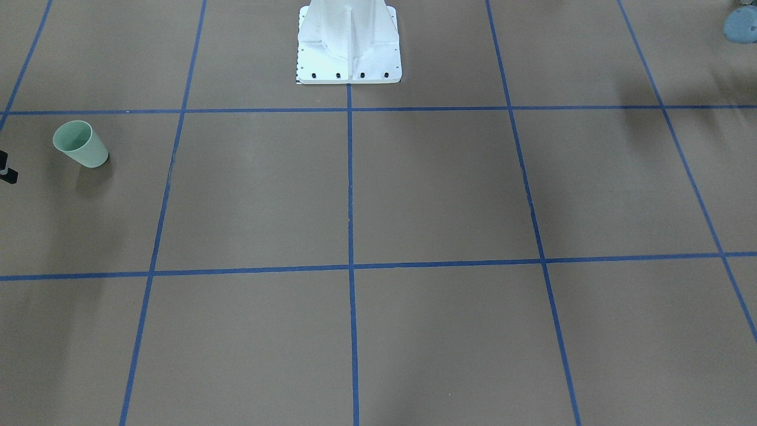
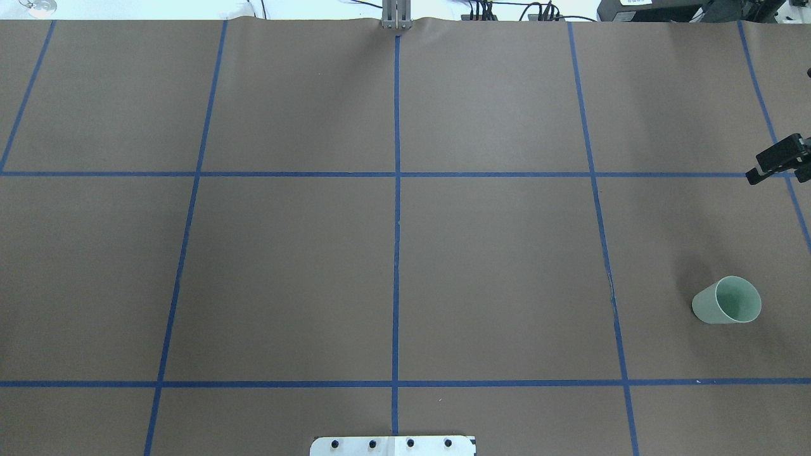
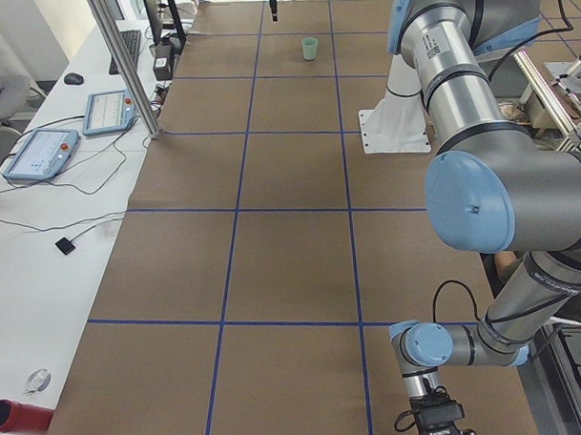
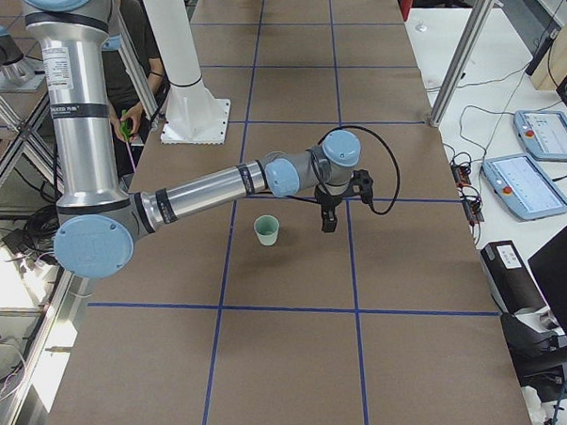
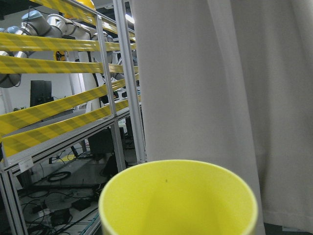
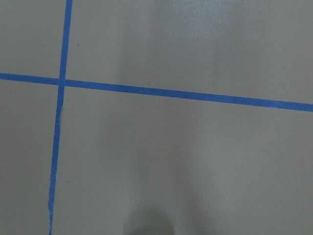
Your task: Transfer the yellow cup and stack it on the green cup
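Observation:
The green cup stands upright on the brown table on the robot's right, also seen in the front view and the right view. My right gripper hangs point-down beyond the cup, about a cup's width away. It is empty and its black fingers stand wide apart. It also shows in the right view. The yellow cup fills the bottom of the left wrist view, mouth up, very close. My left gripper sits at the table's left end. Its fingers do not show, but it most likely holds the yellow cup.
The white robot base stands at the table's near middle edge. Blue tape lines grid the brown paper. An aluminium post and control pendants sit past the far edge. A person stands behind the robot.

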